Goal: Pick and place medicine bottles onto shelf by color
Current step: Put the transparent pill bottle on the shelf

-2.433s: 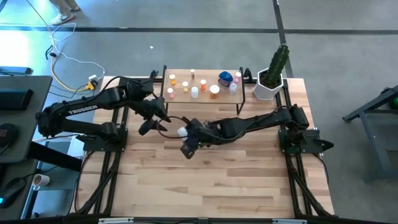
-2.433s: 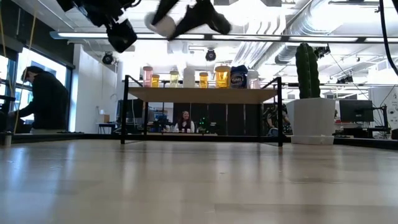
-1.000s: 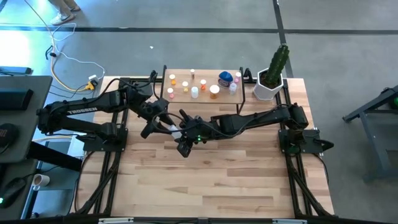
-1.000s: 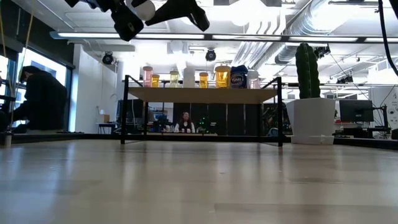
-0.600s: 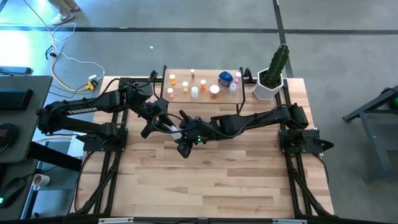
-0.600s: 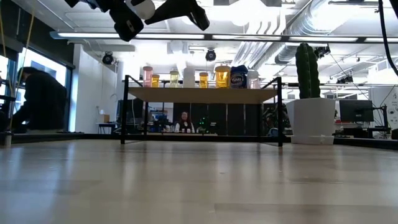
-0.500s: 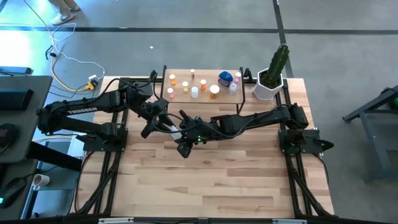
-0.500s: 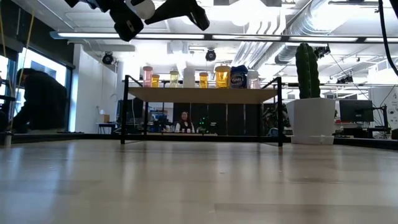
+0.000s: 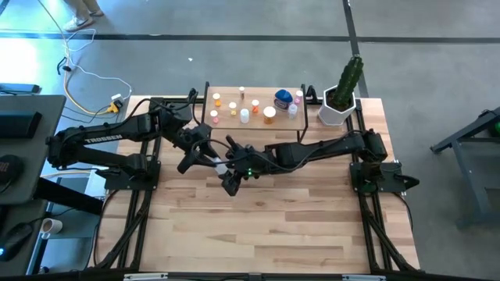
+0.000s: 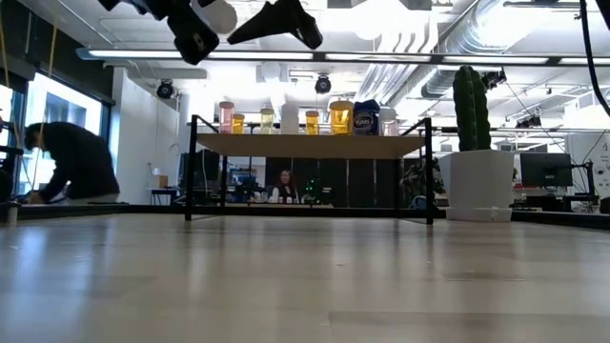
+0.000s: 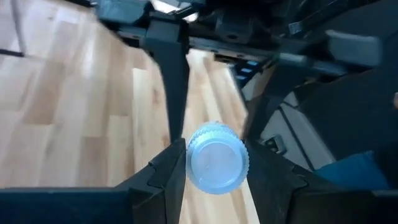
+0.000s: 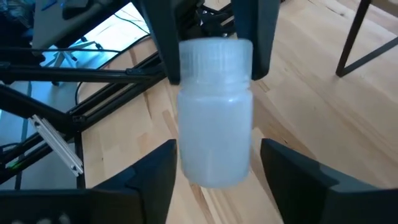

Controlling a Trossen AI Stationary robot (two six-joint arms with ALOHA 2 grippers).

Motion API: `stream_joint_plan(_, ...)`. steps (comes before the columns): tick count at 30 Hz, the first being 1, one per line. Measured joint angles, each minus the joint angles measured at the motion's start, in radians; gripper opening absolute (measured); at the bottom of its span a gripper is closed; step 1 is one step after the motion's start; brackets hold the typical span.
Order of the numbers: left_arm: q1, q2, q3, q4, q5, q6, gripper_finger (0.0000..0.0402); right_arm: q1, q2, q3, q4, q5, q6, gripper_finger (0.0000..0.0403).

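A small white medicine bottle with a ribbed cap hangs in the air above the table's middle. My left gripper is shut on it. My right gripper is open; its fingers stand on either side of the bottle's body with a gap on each side. In the low view the bottle shows high up between the two grippers. The shelf stands at the table's far edge with several medicine bottles upright on its top. My left gripper pinches the bottle's ribbed cap between its two fingers, one on each side of the cap. The fingers come from the table's left, slanting down. The bottle is lifted clear of the table, its body sticking out beyond the fingertips toward my right gripper.
A white pot with a green cactus stands at the far right, beside the shelf. Bare wooden tabletop lies toward the near edge. People show in the room beyond the table.
My right gripper has opened and let go of the bottle's body. The bottle has stayed where it was, in my left gripper.
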Motion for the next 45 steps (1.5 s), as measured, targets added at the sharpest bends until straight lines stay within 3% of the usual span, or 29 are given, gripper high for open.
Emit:
stream_joint_plan(6, 0.023, -0.006, 0.000, -0.062, -0.104, 0.065, 0.0132, -0.025, -0.030, -0.001, -0.002, -0.003, 0.015, 0.0233)
stream_joint_plan(14, 0.098, -0.014, 0.016, -0.098, -0.110, 0.099, 0.0132, -0.057, -0.089, -0.001, -0.019, 0.006, -0.031, 0.0233)
stream_joint_plan(19, 0.150, -0.014, 0.105, -0.171, -0.158, 0.172, 0.0132, -0.087, -0.127, 0.000, -0.029, 0.007, -0.078, 0.0233)
stream_joint_plan(25, 0.238, -0.012, 0.227, -0.283, -0.335, 0.307, 0.0132, -0.138, -0.168, 0.000, -0.026, 0.008, -0.149, 0.0234)
stream_joint_plan(36, 0.434, 0.026, 0.408, -0.321, -0.579, 0.433, 0.0134, -0.252, -0.202, 0.000, -0.051, 0.007, -0.260, 0.0234)
stream_joint_plan(45, 0.565, 0.176, 0.541, -0.349, -0.651, 0.460, 0.0135, -0.353, -0.211, 0.000, -0.144, 0.006, -0.261, 0.0234)
